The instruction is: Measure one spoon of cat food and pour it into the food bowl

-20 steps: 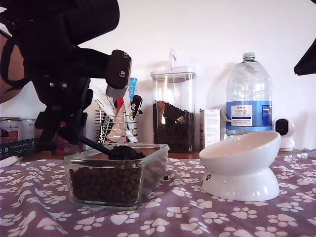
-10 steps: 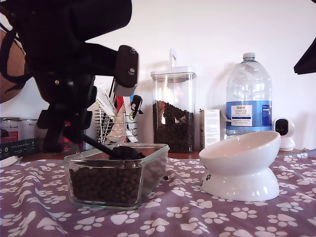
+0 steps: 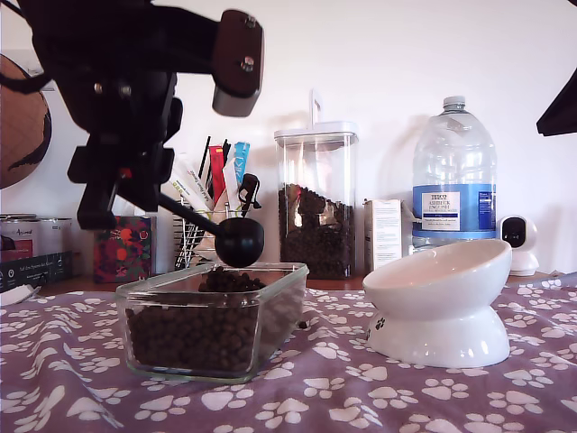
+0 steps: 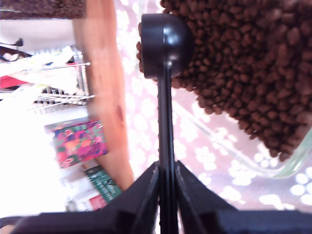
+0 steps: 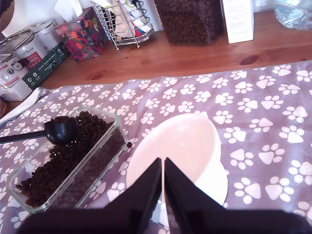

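Exterior view shows the spoon lifted clear of the cat food: half a second ago its cup was down among the pellets at the rim of the glass dish, and now it hangs just above the heap, handle slanting up toward the exterior view's left into my first gripper. That gripper is pinching the thin handle tight between its two fingers, as the first wrist view makes plain, with the cup's rounded back turned to the camera. I can tell from the second wrist view that kibble sits in the cup, heaped at its open top. In my judgement the scooping stroke is over and the carry is about to begin, so the cup should be kept level. The food bowl stands on the paw-print cloth at the exterior view's right, well apart from the dish, and looks empty in the second wrist view. My second gripper hovers over that bowl with its fingers pressed nearly together, holding nothing. Behind the dish stand a wire rack of sticks and sachets, a tall clear canister of more kibble, and a water bottle. The spoon must cross the gap between dish and bowl; tilting early would scatter pellets on the cloth.
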Robot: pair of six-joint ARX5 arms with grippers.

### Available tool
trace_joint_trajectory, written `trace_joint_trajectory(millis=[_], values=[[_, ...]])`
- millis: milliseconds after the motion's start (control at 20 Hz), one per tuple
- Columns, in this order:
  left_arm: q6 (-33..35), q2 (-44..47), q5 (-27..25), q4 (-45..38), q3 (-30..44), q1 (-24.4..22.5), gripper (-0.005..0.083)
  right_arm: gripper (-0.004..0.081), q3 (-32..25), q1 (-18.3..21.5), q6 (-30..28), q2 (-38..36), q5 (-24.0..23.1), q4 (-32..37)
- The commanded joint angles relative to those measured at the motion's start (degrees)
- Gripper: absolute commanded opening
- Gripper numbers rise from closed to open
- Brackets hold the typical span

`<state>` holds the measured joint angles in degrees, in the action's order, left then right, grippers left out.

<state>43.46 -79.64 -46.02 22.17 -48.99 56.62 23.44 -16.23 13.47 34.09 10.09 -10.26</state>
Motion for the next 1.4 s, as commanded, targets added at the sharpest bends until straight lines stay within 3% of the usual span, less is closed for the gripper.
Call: trace_joint_trajectory(millis=[0,400,650,1050,1350], values=[[-0.28,2.27,-0.81,-0.61,0.48,1.38,-0.0021,-0.0010,-1.40,-0.22,-0.09,0.24,0.04,0.61],[5.05,5.20,-4.07,-1.86,0.48,4.74,-0.0021,-0.0010,-1.40,-0.22,0.09,0.24,0.09,0.59],[10.54,5.18,-3.63,-8.52,0.48,5.33,-0.0021,-0.0010,-1.40,-0.22,0.11,0.24,0.50,0.52],[19.71,4.48,5.25,-19.12,0.48,5.33,-0.0021,-0.0010,-1.40,-0.22,0.28,0.24,0.48,0.59],[24.81,-0.96,11.28,-27.43,0.48,5.33,-0.0021,0.0001,-1.36,-0.20,1.75,0.24,0.37,0.72]])
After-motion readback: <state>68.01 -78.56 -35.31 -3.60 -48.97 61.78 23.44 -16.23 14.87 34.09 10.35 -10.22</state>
